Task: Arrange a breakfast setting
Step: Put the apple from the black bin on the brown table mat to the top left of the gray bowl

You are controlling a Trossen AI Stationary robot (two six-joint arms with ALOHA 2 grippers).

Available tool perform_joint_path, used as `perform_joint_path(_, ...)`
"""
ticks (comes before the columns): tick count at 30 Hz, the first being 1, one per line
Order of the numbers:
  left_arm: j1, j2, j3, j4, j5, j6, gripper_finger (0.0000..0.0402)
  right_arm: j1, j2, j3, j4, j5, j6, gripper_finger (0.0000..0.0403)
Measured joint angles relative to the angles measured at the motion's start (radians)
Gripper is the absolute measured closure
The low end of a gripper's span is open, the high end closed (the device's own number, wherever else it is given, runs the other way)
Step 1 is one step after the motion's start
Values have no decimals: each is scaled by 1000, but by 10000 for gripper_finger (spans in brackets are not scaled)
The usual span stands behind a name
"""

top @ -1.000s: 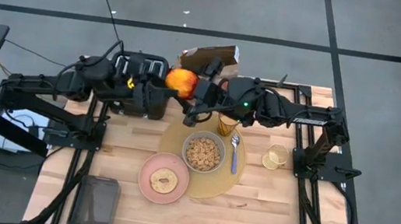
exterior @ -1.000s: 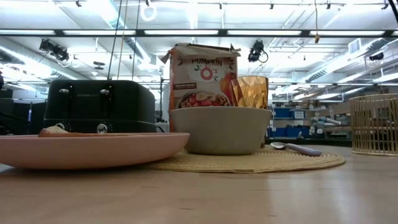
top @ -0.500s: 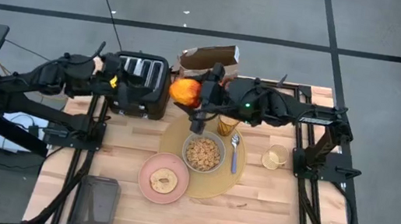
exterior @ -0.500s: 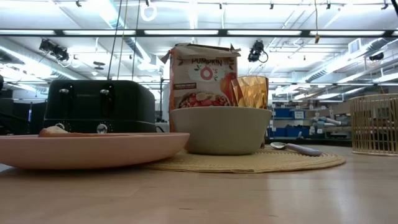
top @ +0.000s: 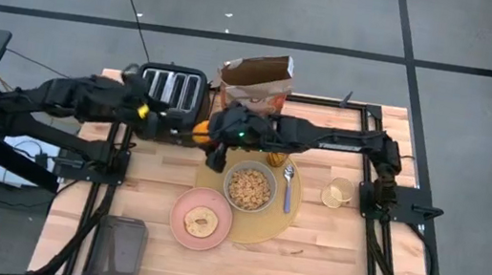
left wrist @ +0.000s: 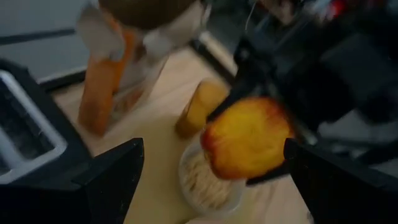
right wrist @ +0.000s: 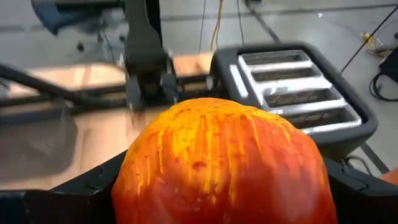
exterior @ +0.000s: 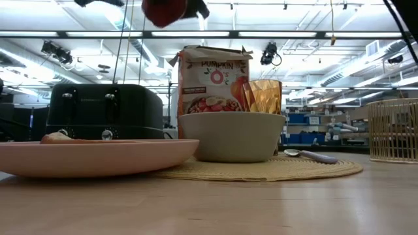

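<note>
The red-yellow apple (top: 200,131) hangs in the air between the black toaster (top: 172,98) and the grey bowl (top: 249,187), held by my right gripper (top: 211,138), which is shut on it; it fills the right wrist view (right wrist: 221,162). My left gripper (top: 153,117) is open and empty just to the apple's left, in front of the toaster. The bowl of cereal, amber glass (top: 279,156) and metal spoon (top: 288,187) rest on the tan placemat (top: 286,228). The bread round (top: 201,221) lies on the pink plate (top: 180,207). My right gripper pinches the apple between its two fingers (right wrist: 364,186), one on each of two opposite sides (right wrist: 311,180). The fingers reach in from the table's right side. The apple is lifted clear, high above the table (exterior: 163,10).
A cereal box (top: 257,74) stands at the far edge behind the glass. A wire basket (top: 337,193) stands right of the placemat. A dark tray (top: 120,245) lies at the near left corner. Bare wood shows along the near edge.
My left gripper has drawn back from the apple toward the table's left. My right gripper has carried the apple toward the table's left and near edges, from beside the cereal box to the toaster's front; the apple now shows at the top of the low view.
</note>
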State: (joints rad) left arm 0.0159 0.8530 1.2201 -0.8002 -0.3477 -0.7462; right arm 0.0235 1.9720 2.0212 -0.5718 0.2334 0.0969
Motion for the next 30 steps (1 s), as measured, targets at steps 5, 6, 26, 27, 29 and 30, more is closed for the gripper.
perform_joint_path(5, -56, 69, -1, -169, -83, -7, 12, 15, 12, 1, 26, -2, -10, 69)
perform_joint_path(6, -63, 80, -1, -203, -104, -19, 12, 17, 10, 1, 20, -2, -10, 69)
perform_joint_path(26, -131, 250, -1, -164, -208, -24, 12, 22, 6, 0, -16, -19, 14, 69)
perform_joint_path(27, -131, 262, -1, -163, -208, -24, 12, 22, 6, -1, -17, -18, 15, 69)
perform_joint_path(29, -131, 278, -1, -160, -209, -26, 12, 22, 6, -2, -28, -19, 13, 69)
perform_joint_path(30, -131, 286, -1, -160, -209, -28, 12, 22, 6, -3, -34, -21, 11, 69)
